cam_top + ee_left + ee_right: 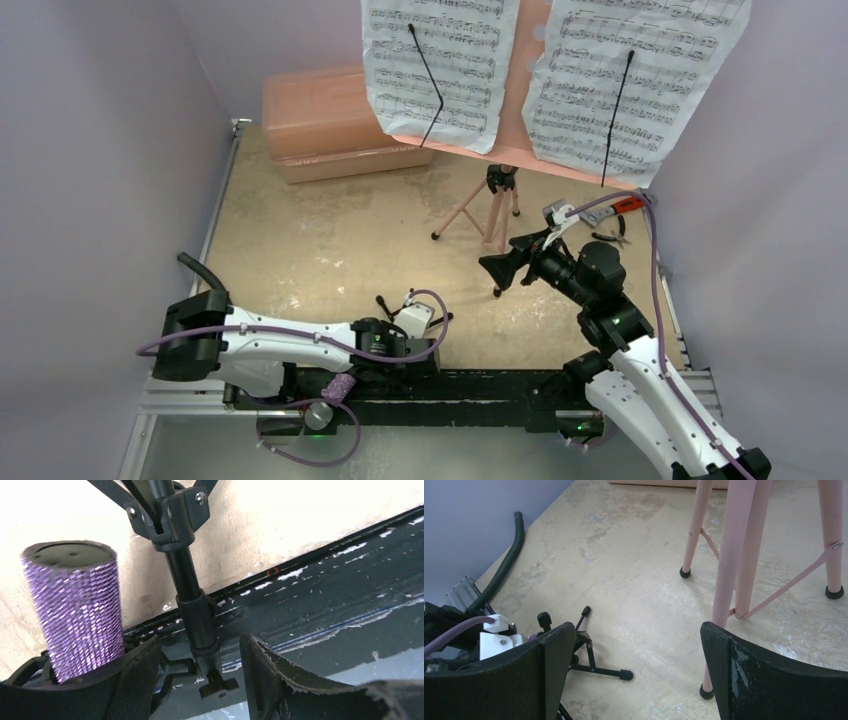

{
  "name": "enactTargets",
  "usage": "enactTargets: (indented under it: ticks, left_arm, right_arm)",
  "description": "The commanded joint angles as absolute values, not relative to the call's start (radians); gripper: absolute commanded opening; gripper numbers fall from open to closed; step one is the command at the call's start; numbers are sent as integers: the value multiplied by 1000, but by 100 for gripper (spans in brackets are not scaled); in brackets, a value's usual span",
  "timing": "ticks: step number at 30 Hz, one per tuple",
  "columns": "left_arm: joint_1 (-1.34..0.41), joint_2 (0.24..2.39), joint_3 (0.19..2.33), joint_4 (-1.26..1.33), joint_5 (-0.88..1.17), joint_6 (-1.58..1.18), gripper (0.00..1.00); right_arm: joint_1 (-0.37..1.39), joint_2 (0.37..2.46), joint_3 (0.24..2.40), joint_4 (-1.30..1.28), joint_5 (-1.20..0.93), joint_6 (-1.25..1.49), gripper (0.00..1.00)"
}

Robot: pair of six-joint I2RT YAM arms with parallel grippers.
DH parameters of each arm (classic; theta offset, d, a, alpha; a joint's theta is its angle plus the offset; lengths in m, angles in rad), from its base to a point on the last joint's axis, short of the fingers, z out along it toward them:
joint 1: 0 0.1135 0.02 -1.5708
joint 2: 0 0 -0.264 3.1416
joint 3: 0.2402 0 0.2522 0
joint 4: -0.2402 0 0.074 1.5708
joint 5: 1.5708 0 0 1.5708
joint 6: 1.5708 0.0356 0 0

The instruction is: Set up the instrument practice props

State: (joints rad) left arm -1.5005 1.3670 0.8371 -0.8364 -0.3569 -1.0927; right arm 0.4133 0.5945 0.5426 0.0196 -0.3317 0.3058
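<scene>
The pink music stand (490, 215) stands on its tripod at the back, and two white sheet-music pages (440, 60) rest on its tray. The purple glitter microphone (75, 610) is upright just left of my left gripper (200, 680); its lower end seems to sit in a black clip. The black mic stand (192, 580) lies at the near rail, its pole running between the left jaws with a gap on each side. My left gripper (432, 352) is open. My right gripper (639, 670) is open and empty, close to a pink leg (729, 580) of the music stand.
A salmon-pink lidded case (330, 120) sits at the back left. A red-handled tool (620, 215) lies at the right edge behind the right arm. A black hose (200, 270) curves near the left arm's base. A black rail (480, 385) runs along the near edge.
</scene>
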Motion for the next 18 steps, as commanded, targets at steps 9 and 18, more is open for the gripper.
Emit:
enactTargets:
  ticks: [9, 18]
  left_arm:
    - [-1502, 1474, 787, -705, -366, -1067, 45]
    - [-1466, 1524, 826, -684, -332, -983, 15]
  right_arm:
    - [413, 607, 570, 42, -336, 284, 98]
    - [413, 586, 566, 25, -333, 285, 98]
